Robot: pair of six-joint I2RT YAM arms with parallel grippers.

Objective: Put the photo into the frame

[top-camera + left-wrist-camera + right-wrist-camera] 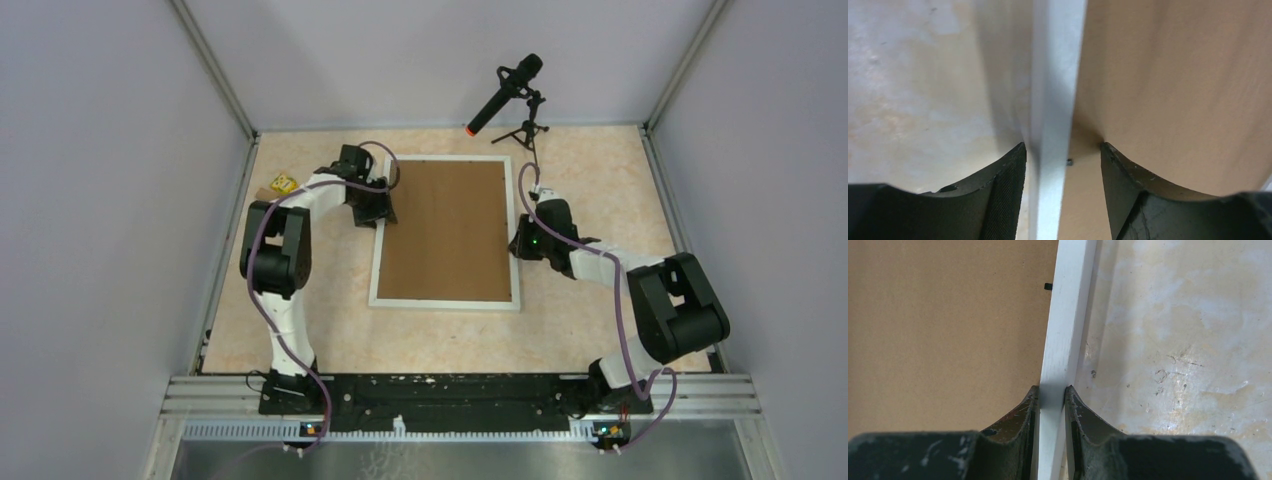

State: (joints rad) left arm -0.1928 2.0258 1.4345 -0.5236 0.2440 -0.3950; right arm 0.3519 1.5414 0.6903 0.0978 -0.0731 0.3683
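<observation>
A white frame [445, 302] lies flat in the middle of the counter [580, 330], its opening filled by a brown backing board [445, 230]. The left gripper [1063, 150] straddles the frame's left rail, jaws apart with a gap on each side. The right gripper [1052, 392] is clamped on the frame's right rail.
</observation>
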